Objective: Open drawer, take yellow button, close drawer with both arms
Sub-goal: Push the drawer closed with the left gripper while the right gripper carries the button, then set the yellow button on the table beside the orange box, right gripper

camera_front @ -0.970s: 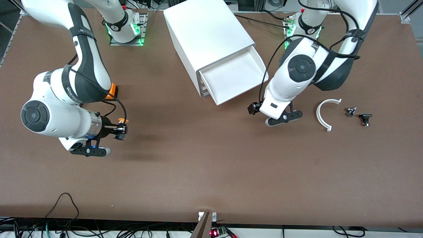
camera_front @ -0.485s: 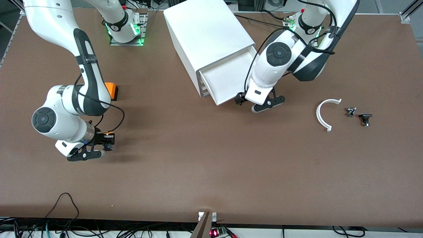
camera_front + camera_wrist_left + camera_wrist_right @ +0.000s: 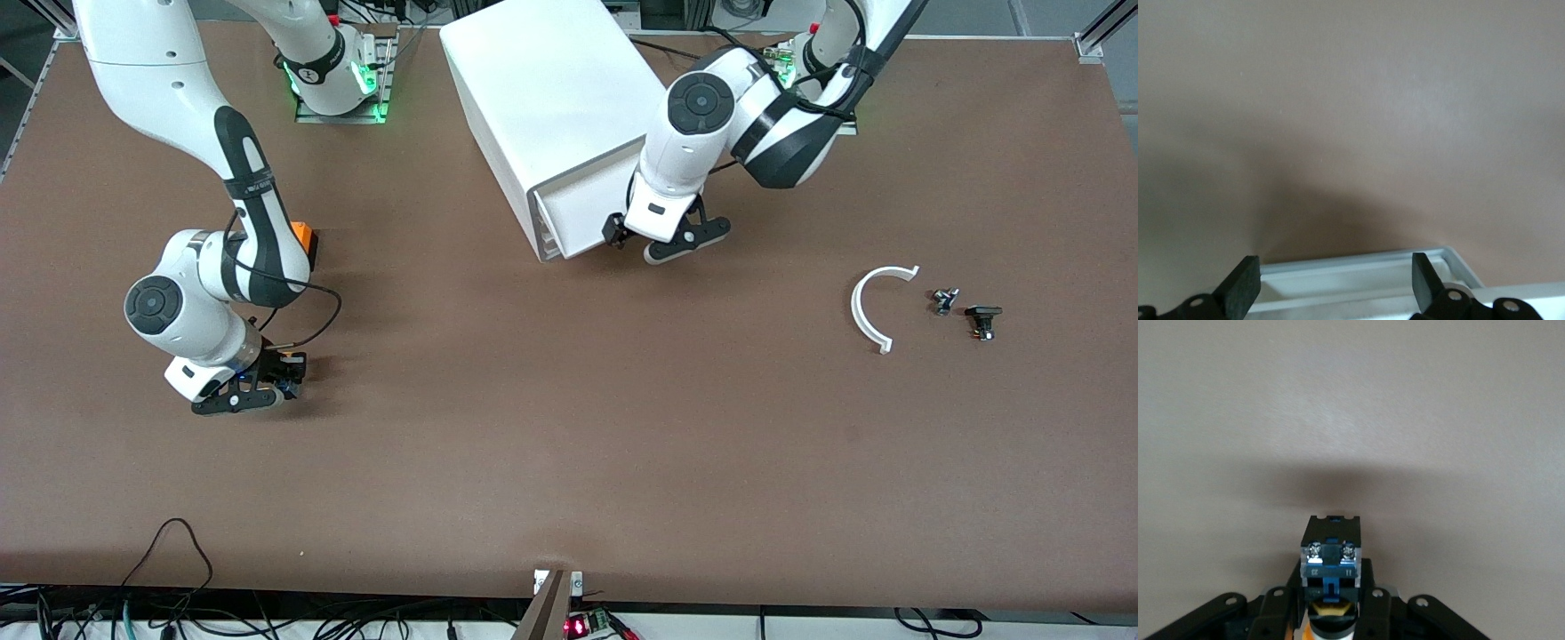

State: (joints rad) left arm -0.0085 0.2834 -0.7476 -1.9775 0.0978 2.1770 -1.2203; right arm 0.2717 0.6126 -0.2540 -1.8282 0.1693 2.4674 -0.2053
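On the brown bench [image 3: 551,427] stands a white cabinet [image 3: 551,98] with its top drawer [image 3: 578,213] pulled out only a little way. At the drawer's front sits the left gripper [image 3: 642,238], with its fingers [image 3: 1241,287] spread wide. They sit at the drawer's pale rim, and it looks like they touch it, but that is hard to see. Toward the right arm's end of the bench, the right gripper [image 3: 283,378] is low over bare bench. It is closed tight on the button [image 3: 1330,553], whose dark body sticks out past the fingers while the orange cap hides between them. An orange cube [image 3: 305,238] peeks out from under the right arm. Toward the left arm's end lie a white curved piece [image 3: 867,307] and two small black parts [image 3: 965,309], well apart from both grippers.
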